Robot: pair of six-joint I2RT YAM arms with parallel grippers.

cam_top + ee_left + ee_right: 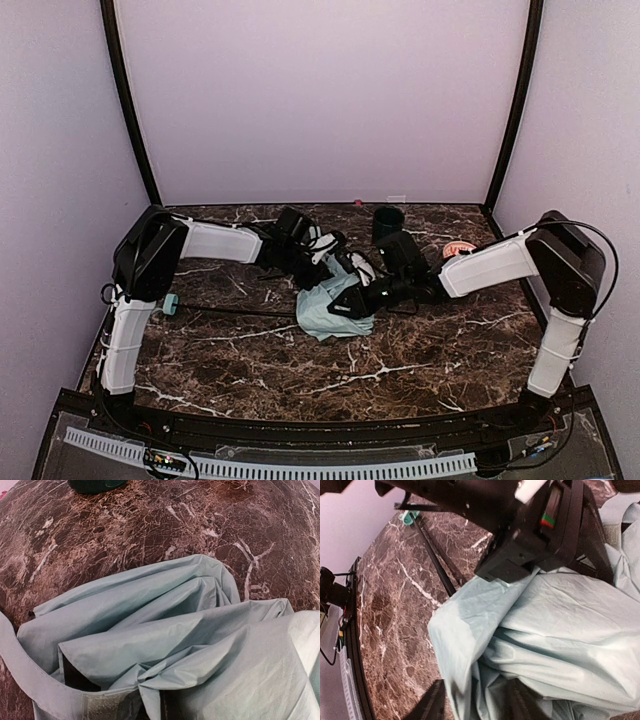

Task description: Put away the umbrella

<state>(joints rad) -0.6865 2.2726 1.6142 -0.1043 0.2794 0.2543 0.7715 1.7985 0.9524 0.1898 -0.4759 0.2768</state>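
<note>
Only the right wrist view shows the right claw (476, 700) parted astride the umbrella (560, 630); left claw (338, 272) closed.

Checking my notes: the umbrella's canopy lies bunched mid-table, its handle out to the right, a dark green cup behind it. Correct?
No: the handle lies out to the left, at the end of the shaft, as the top external view shows. The canopy is bunched mid-table, with the dark green cup behind it.

The umbrella (165, 630) is thin, matt, pale mint cloth, creased and crumpled. The table (420, 370) looks like polished brown marble, glossy and white-veined.
</note>
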